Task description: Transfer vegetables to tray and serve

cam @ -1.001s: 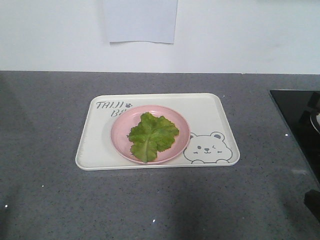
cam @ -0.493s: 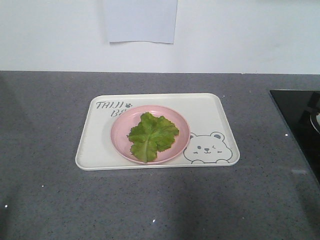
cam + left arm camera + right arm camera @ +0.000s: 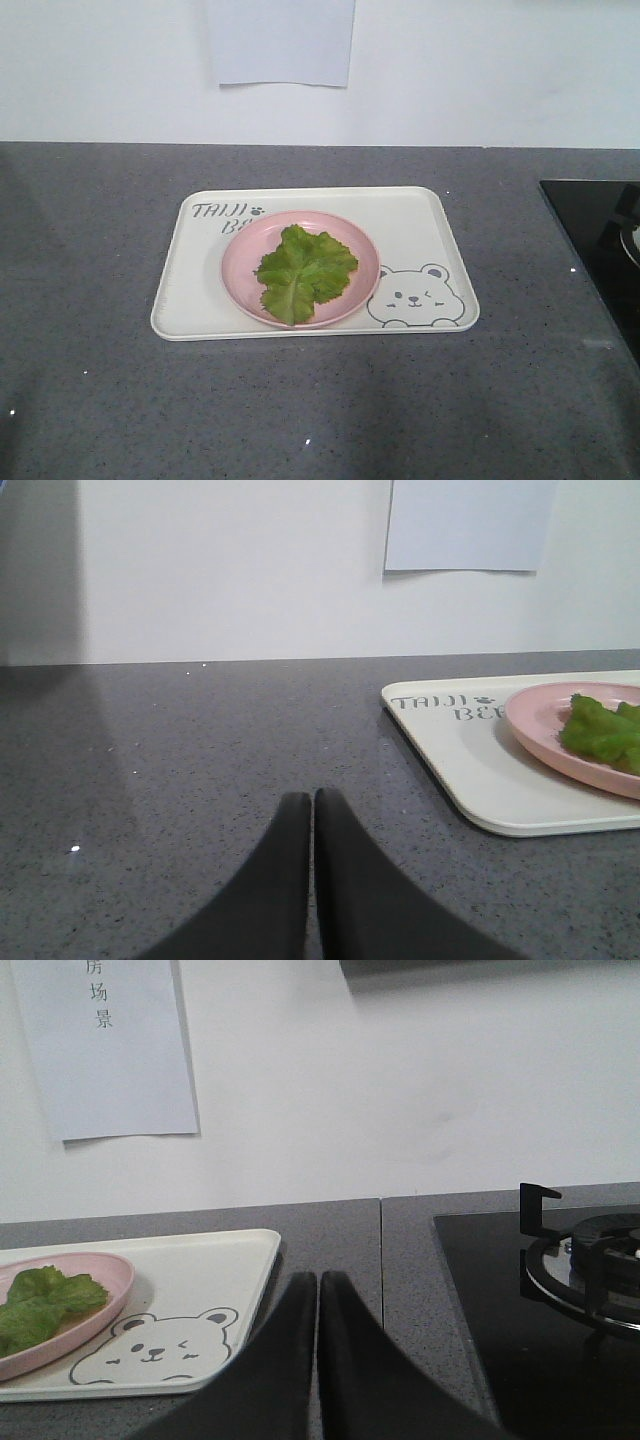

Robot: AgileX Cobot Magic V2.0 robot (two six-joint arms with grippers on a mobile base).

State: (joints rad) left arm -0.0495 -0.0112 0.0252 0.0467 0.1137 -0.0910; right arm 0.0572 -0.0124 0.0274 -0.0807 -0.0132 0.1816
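"TAIJI BEAR" lettering, partly hidden by the pink plate (image 3: 301,268), and a grey winking bear face mark the single cream tray (image 3: 420,225) on the grey bench (image 3: 90,230). One sheet of paper (image 3: 100,1045) on the wall carries Chinese characters. One bright green ruffled lettuce leaf (image 3: 303,272) lies on the plate, which sits on the tray. Left gripper (image 3: 312,805) and right gripper (image 3: 317,1285) are both clenched empty, low over the bench, either side of the tray. One hob (image 3: 560,1290) sits right
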